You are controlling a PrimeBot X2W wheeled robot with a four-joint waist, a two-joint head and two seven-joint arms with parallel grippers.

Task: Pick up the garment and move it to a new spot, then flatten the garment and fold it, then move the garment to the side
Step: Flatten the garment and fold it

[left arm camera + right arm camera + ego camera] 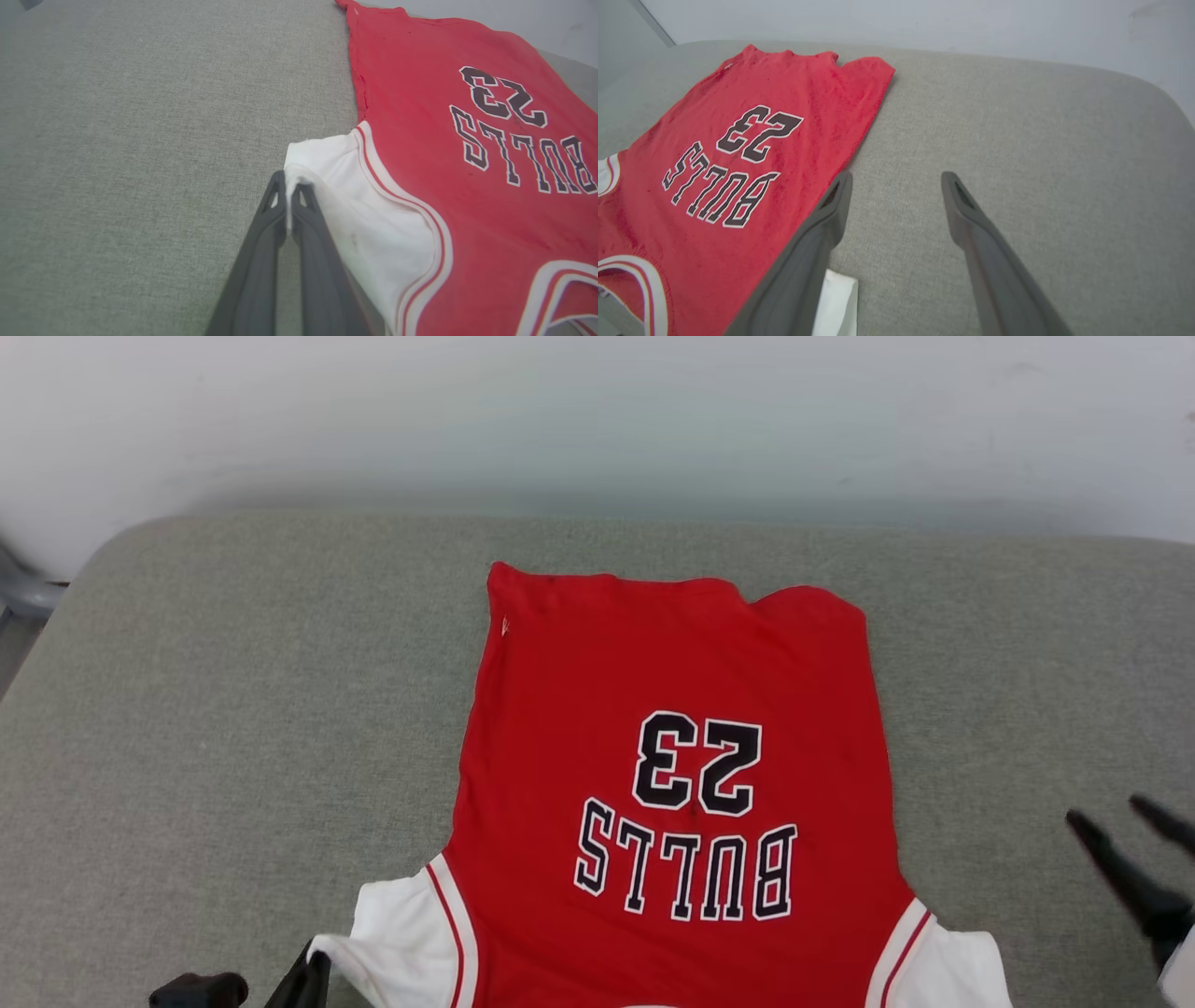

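Your garment (672, 663) lies spread on the grey cushion (233, 709), roughly centred. Its print faces up, its hem is at the far end and its collar end is near you. Your left hand (289, 184) is clenched on the outer edge of the left white sleeve (364, 210), at the near left. Your right hand (896, 179) is released, fingers spread over bare cushion just right of the red body, with the right sleeve (838, 298) lying by its left finger. By the look of it, you are through the pick-and-move and most of the flattening. The body is smooth apart from a small ripple along the far hem. The fold is not yet begun, and moving the garment aside comes after that.
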